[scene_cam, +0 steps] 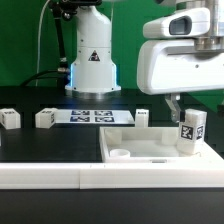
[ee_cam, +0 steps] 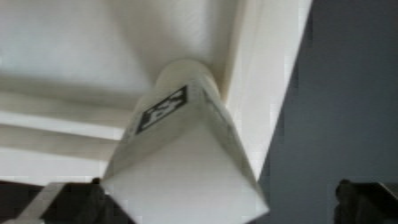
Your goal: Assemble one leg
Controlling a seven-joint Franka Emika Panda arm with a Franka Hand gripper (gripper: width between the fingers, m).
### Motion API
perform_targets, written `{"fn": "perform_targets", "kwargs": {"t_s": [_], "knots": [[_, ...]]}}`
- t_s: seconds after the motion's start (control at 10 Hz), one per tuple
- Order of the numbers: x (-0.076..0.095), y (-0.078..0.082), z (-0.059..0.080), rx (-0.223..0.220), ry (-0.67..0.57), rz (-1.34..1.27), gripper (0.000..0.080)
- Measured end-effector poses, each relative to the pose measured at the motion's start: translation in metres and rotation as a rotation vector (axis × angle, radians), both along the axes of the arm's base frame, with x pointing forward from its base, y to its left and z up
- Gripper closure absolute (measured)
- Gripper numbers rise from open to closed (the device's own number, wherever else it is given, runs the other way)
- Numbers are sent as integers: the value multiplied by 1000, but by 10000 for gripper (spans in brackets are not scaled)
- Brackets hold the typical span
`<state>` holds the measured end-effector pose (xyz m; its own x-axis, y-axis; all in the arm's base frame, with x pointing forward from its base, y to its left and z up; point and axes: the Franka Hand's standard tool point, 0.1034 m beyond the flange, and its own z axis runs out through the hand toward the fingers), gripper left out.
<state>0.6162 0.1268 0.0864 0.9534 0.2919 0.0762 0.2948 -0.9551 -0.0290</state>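
Observation:
A white leg (scene_cam: 190, 131) with a black-and-white tag stands upright at the corner of the large white panel (scene_cam: 150, 146) on the exterior view's right. My gripper (scene_cam: 186, 112) is right above it, open, with a finger on either side of the post. In the wrist view the leg (ee_cam: 178, 150) fills the middle between my two dark fingertips (ee_cam: 64, 203). It lies close to one fingertip, with a clear gap to the other. Its far end meets the panel (ee_cam: 71, 60) near that panel's edge.
Three more white legs lie on the black table: two at the exterior view's left (scene_cam: 10, 118) (scene_cam: 45, 118) and one behind the panel (scene_cam: 143, 117). The marker board (scene_cam: 90, 116) lies in front of the robot base. A round socket (scene_cam: 120, 153) shows in the panel.

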Motion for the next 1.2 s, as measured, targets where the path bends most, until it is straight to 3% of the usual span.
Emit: {"fn": "perform_targets", "kwargs": {"t_s": [0.5, 0.6, 0.7, 0.8, 0.9, 1.2], "knots": [[-2, -11, -5, -16, -11, 176, 150], [-3, -11, -5, -16, -11, 176, 246], [-3, -11, -5, -16, -11, 176, 246], [-3, -11, -5, -16, -11, 175, 459], [-3, -11, -5, -13, -9, 147, 508], [-3, -11, -6, -5, -3, 37, 508]]}}
